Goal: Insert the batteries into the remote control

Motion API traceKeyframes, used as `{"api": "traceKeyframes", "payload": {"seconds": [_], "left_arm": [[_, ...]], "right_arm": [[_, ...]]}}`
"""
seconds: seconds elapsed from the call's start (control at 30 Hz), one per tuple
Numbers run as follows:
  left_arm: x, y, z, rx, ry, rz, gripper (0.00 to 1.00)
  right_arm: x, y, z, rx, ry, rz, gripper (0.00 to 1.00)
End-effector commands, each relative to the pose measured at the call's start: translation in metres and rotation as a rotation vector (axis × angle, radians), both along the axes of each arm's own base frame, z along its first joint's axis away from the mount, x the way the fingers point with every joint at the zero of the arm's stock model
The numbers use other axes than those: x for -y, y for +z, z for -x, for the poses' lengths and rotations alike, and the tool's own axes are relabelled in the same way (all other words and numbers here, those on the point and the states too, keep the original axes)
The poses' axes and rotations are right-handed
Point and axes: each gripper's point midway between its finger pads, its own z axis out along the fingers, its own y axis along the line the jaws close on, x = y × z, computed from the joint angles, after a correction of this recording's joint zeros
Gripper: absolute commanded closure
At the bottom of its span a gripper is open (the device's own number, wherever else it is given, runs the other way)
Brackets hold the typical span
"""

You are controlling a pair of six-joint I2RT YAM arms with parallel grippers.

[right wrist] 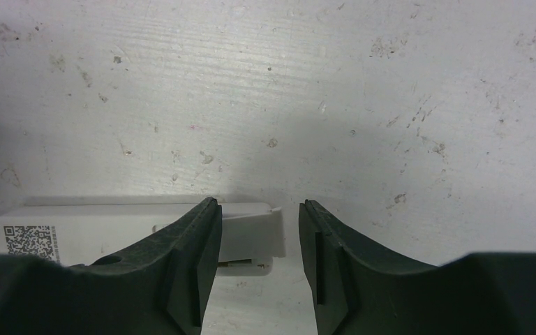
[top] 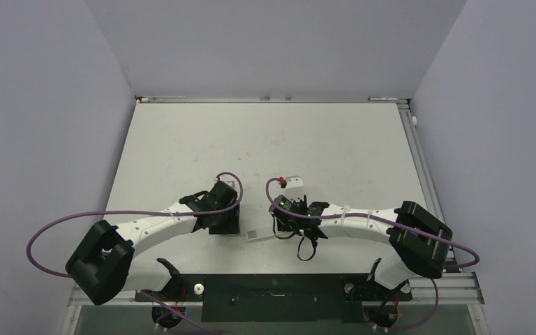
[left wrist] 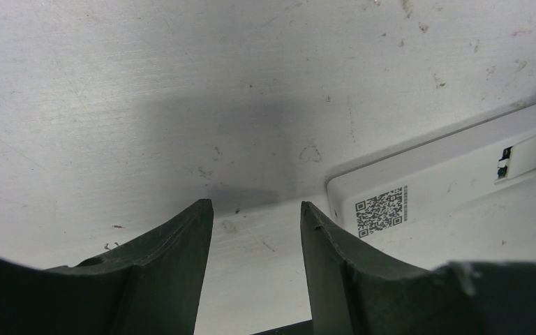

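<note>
Remote control flat, long axis left-right

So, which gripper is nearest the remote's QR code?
The left gripper: the remote control's QR code lies beside its finger, farther from the right gripper.

White remote control at lower right of the left wrist view, printed with a black QR code. Pale grey table flecked with dark scuffs. Matte black left gripper and right gripper. Purple cable

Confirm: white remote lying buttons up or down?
Down: slim white plastic remote control lies flat, QR label on top, no buttons showing.
</note>
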Motion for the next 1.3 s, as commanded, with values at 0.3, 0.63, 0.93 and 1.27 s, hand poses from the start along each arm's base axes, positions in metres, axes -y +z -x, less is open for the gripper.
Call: {"api": "traceKeyframes", "payload": {"seconds": [0.3, 0.63, 0.93, 1.27], "left_arm": [[0.007, 0.005, -0.004, 0.025, -0.013, 0.03, 0.54], [0.007, 0.006, -0.004, 0.027, -0.015, 0.033, 0.54], [0.007, 0.006, -0.003, 0.027, -0.017, 0.034, 0.54], [0.007, 0.007, -0.003, 0.028, -0.017, 0.037, 0.54]], "right_arm": [[-0.007, 0.005, 0.0, 0.026, 0.006, -0.015, 0.56], [-0.007, 0.007, 0.003, 0.031, 0.006, -0.011, 0.57], [-0.009, 0.011, 0.001, 0.041, 0.0, -0.018, 0.57], [-0.01, 0.019, -0.001, 0.055, -0.003, -0.021, 0.57]]}}
